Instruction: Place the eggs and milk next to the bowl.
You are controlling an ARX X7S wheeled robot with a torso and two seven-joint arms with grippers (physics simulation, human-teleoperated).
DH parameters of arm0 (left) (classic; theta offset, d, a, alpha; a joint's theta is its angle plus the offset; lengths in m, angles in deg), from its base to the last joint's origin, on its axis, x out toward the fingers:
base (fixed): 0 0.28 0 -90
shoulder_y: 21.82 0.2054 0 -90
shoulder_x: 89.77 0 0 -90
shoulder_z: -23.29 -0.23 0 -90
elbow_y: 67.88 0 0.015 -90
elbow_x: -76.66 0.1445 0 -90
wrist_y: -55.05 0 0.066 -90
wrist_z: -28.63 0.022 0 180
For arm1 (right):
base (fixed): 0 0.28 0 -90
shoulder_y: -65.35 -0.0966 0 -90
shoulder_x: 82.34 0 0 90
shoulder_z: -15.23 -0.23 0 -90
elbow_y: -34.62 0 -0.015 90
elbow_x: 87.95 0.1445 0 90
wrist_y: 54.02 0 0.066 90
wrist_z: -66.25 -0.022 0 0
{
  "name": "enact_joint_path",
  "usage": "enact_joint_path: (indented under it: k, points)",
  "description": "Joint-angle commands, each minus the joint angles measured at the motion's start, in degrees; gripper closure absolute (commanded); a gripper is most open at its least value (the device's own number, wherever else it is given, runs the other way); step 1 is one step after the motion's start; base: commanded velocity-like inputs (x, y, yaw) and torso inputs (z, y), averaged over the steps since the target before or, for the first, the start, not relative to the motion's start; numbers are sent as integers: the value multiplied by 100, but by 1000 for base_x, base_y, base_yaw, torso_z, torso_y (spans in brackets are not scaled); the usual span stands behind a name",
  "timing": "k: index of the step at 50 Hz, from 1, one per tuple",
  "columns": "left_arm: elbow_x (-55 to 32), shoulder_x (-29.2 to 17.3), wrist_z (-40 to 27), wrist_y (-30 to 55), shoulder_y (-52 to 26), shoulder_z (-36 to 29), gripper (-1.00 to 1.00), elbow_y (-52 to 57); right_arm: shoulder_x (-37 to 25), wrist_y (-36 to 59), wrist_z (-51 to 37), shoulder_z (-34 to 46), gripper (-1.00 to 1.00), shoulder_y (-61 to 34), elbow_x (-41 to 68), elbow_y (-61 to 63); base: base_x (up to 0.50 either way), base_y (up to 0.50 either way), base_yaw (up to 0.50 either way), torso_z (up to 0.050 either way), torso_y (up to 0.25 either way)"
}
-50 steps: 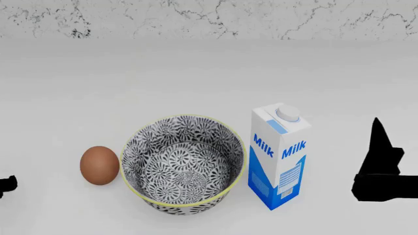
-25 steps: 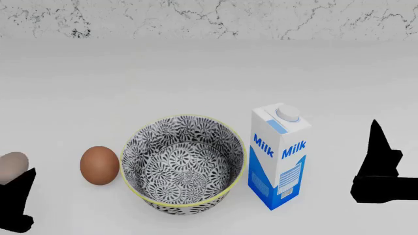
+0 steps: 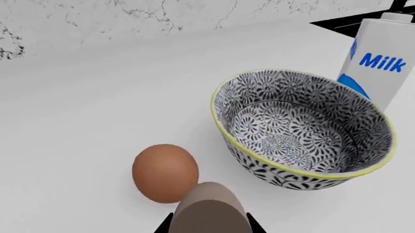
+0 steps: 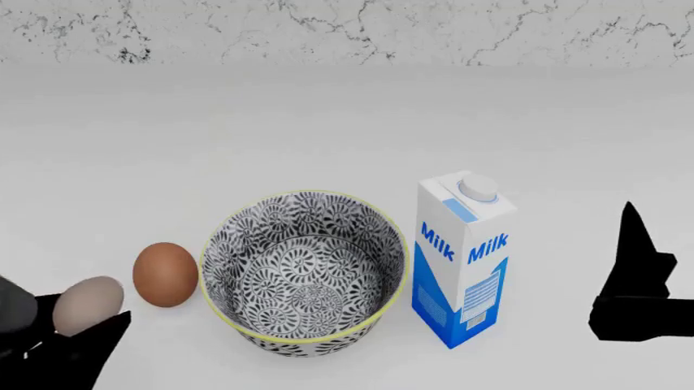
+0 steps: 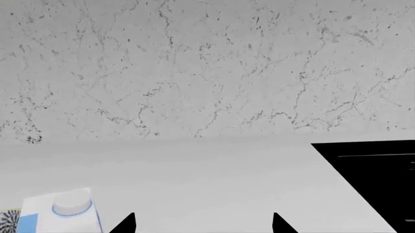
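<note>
Left hand [image 4: 65,341]: sits at bottom-left corner of head view, mostly cut off by frame edge. Fingers closed on grey-brown egg [image 4: 89,305]; egg shows between dark finger tips in left wrist view, approx half of it out of frame. Whether egg touches table [image 4: 325,130] or is held just above it: cannot tell.

Right hand [image 4: 639,305]: dark silhouette at right edge of head view, well apart from milk carton [image 4: 464,258], holding nothing. Right wrist view shows two finger tips [image 5: 126,224] set wide apart, nothing between them; only tips visible, rest cut off.

Reddish-brown egg [image 4: 165,274]: on table just beside bowl [image 4: 307,272], on bowl's left; narrow gap, not touching as far as visible. Grey-brown egg is just beside it, on side away from bowl.

Milk carton: upright, just beside bowl on its right. Contact w/ bowl cannot be judged. In left wrist view carton is cut off at frame edge.

Bowl: upright, interior bare.

Marble-pattern wall [image 4: 347,31] behind table. Black panel [image 5: 376,179] in right wrist view, unidentifiable.
</note>
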Motion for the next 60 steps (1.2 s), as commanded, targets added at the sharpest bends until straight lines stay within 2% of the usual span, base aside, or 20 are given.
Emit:
enact_joint_path:
  k: [1, 18, 60]
  points:
    - [-4, 151, 271, 68, -328, -219, 100, -220, 100, -12, 141, -155, -100, -8, -120, -25, 0, 0, 0, 0, 0]
    - [339, 290, 603, 60, -768, -819, 100, -597, 97, -59, 148, -289, -100, 161, -91, 23, 0, 0, 0, 0, 0]
    - [742, 522, 963, -157, -1066, -1448, 100, -1142, 51, -85, 106, -351, -100, 206, -31, 15, 0, 0, 0, 0, 0]
